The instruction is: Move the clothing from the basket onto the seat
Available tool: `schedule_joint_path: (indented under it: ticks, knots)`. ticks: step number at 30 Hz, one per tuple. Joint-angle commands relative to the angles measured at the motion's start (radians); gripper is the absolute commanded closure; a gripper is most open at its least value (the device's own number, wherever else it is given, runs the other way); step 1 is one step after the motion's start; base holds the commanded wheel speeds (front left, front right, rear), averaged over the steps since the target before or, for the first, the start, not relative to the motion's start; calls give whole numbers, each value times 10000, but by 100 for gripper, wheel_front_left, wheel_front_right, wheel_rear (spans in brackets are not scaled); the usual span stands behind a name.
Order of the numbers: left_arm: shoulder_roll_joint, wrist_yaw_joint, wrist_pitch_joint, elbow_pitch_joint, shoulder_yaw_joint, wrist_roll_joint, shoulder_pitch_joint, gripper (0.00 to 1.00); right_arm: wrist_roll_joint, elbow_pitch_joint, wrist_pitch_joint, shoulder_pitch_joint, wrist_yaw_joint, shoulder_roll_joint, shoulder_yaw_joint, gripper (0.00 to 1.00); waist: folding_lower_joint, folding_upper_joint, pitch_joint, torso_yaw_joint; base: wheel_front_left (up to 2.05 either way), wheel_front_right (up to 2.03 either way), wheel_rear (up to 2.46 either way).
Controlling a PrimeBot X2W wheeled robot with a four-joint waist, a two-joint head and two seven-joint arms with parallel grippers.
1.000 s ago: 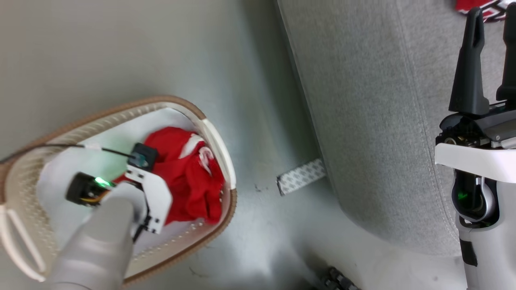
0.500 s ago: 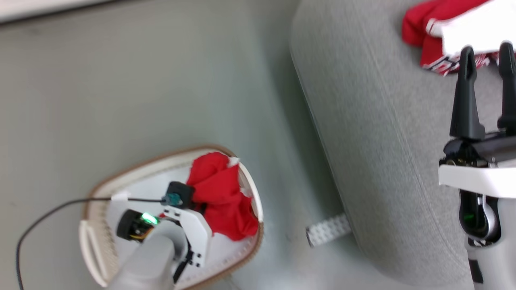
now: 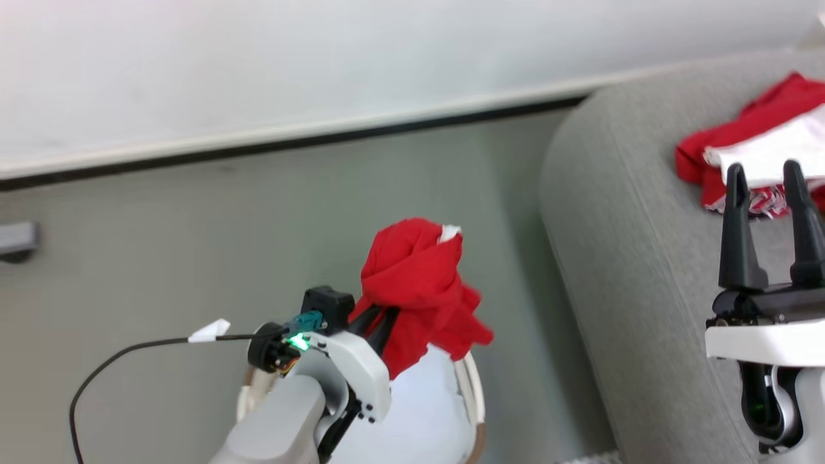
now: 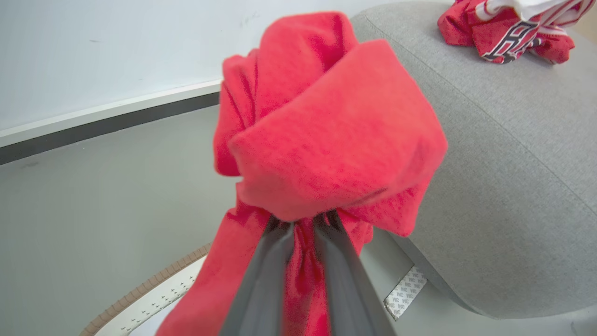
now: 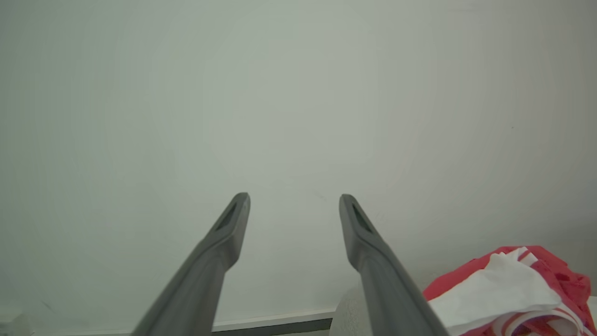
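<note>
Left claw clenched on bunched red garment, held up above basket. Grey seat to the right carries another red-and-white garment. Right claw released, fingers apart, empty, over seat.

The red garment is soft, matt, fleecy cloth. The sofa wears a coarse-woven grey fabric, matt too. The basket is smooth cream plastic, pierced, with a ribbed brown rim. The floor looks smooth, faintly sheeny.
</note>
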Motion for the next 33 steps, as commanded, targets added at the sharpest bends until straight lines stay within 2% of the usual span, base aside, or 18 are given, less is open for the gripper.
schedule_joint_path:
  ticks: [1,7,16,21,33]
  knots:
    - [101,-25,-20,-210,46,-67,183,100,9,42,7,206,-22,-113,23,0,1,0,-698,679,0,0,0]
    - [128,-26,-23,-1402,266,-472,210,100,52,233,7,698,-22,-84,252,0,1,0,-1286,1265,0,0,0]
    - [329,-26,-23,-2839,461,-717,93,100,52,553,7,1265,-22,-73,858,0,1,0,-1913,1774,0,0,0]
    - [517,-26,41,-3549,531,-927,-112,100,13,723,7,1458,-22,-47,1236,0,1,0,-2190,1924,0,0,0]
    - [792,347,550,-4939,567,-1157,297,100,88,1179,7,1326,-22,-169,2480,0,1,0,-2234,2095,0,0,0]
